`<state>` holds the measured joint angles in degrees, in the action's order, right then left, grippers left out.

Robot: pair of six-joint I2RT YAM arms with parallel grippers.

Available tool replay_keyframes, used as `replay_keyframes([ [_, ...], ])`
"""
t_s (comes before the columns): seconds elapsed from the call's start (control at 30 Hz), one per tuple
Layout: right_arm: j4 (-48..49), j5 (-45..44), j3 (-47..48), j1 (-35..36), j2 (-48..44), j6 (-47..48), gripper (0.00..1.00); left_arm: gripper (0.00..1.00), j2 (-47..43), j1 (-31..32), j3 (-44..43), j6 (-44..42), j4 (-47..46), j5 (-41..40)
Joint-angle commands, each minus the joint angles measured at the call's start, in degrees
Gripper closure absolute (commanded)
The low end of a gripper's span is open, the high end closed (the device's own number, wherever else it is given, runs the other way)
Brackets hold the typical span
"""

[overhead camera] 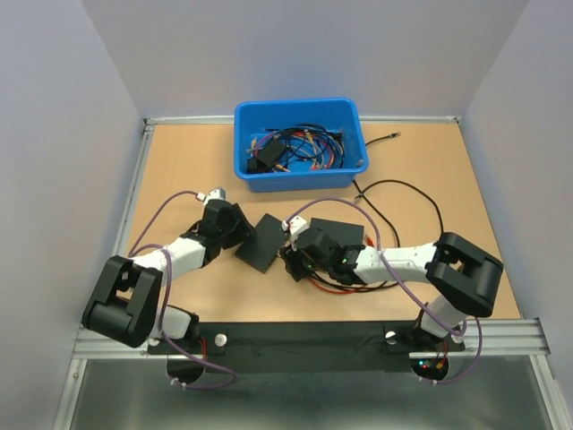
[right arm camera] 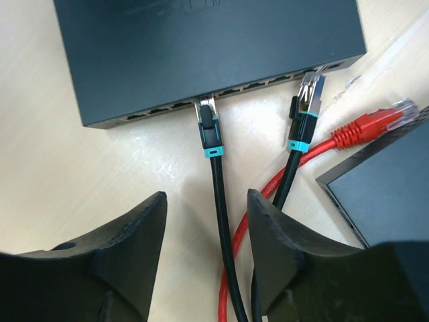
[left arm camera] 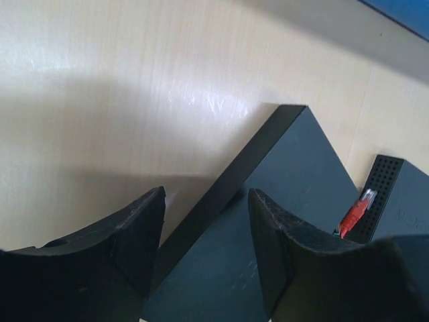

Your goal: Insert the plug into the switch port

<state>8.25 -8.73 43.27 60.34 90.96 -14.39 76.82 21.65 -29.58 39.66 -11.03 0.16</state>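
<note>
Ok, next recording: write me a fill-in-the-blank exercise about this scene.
1. The small red-booted plug on the thin red cable lies on the ____, outside every port.
2. ____ thin black cables lead up to the dark rectangular switch.
3. The right gripper is open and holds ____.
Missing words: table; two; nothing.

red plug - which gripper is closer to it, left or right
Right. The right gripper hovers just short of the red plug; the left gripper sits across the black box from it.
</note>
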Motion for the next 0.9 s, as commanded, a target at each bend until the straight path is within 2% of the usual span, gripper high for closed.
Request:
replay_keyframes([
  [0.0, 3.2, 0.7, 1.9, 0.0, 2.4, 0.1, 0.48, 0.37, -1.9, 0.0, 4.0, 0.4, -5.0, 3.2],
  [0.07, 3.3, -0.5, 2.5, 0.0, 3.6, 0.3, 0.55, 0.37, -1.8, 0.0, 6.0, 1.0, -7.4, 4.7],
  [0.3, 3.4, -1.2, 3.7, 0.0, 6.2, 0.8, 0.66, 0.38, 1.8, 0.0, 6.4, 0.9, -10.6, 6.5],
  [0.37, 3.5, -1.4, 4.0, 0.0, 7.3, 0.9, 0.74, 0.39, 3.2, 0.1, 6.2, 0.7, -11.0, 7.3],
  [0.5, 3.6, -1.5, 5.1, 0.0, 7.7, 1.3, 0.81, 0.4, 4.2, 0.1, 6.3, 0.6, -11.9, 8.0],
  [0.67, 3.5, -1.9, 7.9, 0.0, 8.4, 2.4, 0.99, 0.4, 5.6, 0.1, 6.4, 0.3, -12.8, 8.4],
  [0.87, 3.4, -1.7, 12.1, 0.0, 9.8, 3.5, 1.0, 0.41, 6.7, 0.1, 6.1, 0.4, -12.8, 8.2],
])
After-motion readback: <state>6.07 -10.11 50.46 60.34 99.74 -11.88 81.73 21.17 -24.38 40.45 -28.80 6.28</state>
